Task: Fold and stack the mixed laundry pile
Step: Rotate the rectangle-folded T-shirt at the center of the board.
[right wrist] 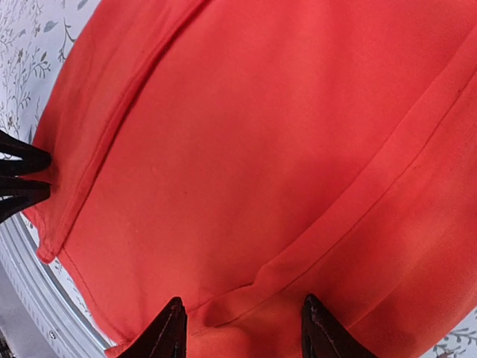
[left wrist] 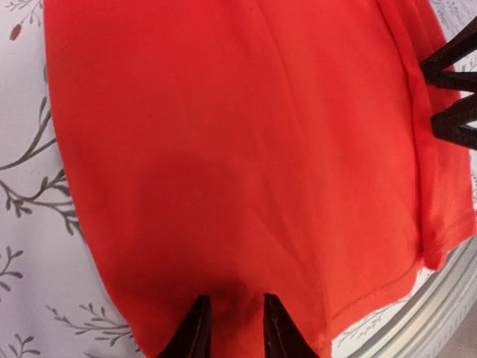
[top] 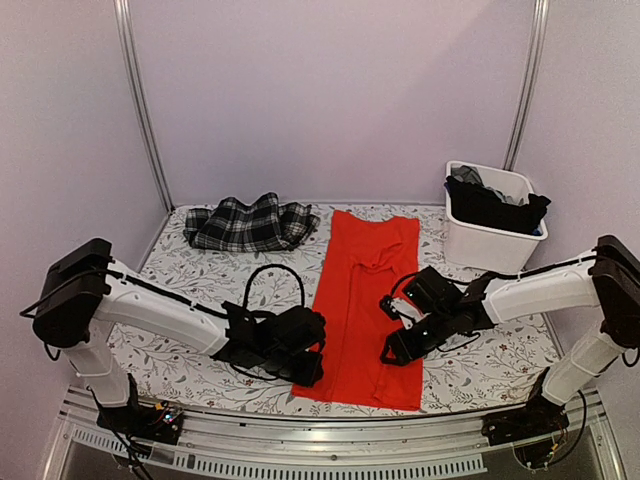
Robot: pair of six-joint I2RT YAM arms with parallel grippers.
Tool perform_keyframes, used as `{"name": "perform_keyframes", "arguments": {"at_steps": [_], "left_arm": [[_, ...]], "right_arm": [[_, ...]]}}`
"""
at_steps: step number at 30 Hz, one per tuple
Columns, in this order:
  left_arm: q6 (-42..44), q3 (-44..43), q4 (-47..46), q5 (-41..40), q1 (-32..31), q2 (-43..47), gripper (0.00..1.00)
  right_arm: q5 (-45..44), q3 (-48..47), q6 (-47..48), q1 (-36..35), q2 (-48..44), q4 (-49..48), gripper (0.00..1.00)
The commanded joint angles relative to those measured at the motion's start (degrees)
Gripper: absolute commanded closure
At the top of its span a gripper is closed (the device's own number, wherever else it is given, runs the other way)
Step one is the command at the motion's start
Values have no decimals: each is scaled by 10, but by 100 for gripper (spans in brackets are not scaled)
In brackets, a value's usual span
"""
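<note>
Laundry, status at this instant: the orange-red garment (top: 365, 300) lies flat as one long strip down the middle of the tabletop, on the floral tablecloth (top: 190, 262). Its near hem is right at the near edge and its far end is close to the far edge. Folded edges and seams run along its length and show as ridges in both wrist views. My left claw (left wrist: 232, 328) sits low over the garment's left side, close to the near edge, tips pointing across the cloth towards the right. Its jaws stand only a narrow gap apart, with red cloth showing between the tips. I cannot tell whether they nip any of it or merely rest on it. My right claw (right wrist: 242, 328) sits opposite, over the garment's right side, also close to the near edge, tips pointing left. Its jaws are well spread, released. A folded edge of the cloth runs flat between them and nothing is gathered up in them. The two claws face each other across the strip, apart, not touching. The plaid garment (top: 250, 224), black and white, lies in a loose heap at the far left corner of the tabletop, apart from the orange-red one. The dark clothes (top: 495, 205) fill the white bin (top: 490, 250) at the far right corner, some hanging over its rim. The bin stands near the strip's far right side.
</note>
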State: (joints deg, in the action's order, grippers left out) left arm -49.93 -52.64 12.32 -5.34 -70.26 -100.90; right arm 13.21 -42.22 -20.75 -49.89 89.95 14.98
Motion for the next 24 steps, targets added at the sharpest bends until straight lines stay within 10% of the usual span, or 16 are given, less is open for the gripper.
{"name": "perform_keyframes", "arguments": {"at_steps": [1, 10, 24], "left_arm": [[-35, 43, 45, -37, -11, 92, 67], [-83, 174, -11, 1, -10, 229, 61], [-117, 189, -130, 77, -3, 164, 68]], "right_arm": [[4, 28, -31, -5, -61, 101, 47], [32, 126, -224, -6, -294, 78, 42], [33, 237, -330, -29, -296, 38, 47]]}}
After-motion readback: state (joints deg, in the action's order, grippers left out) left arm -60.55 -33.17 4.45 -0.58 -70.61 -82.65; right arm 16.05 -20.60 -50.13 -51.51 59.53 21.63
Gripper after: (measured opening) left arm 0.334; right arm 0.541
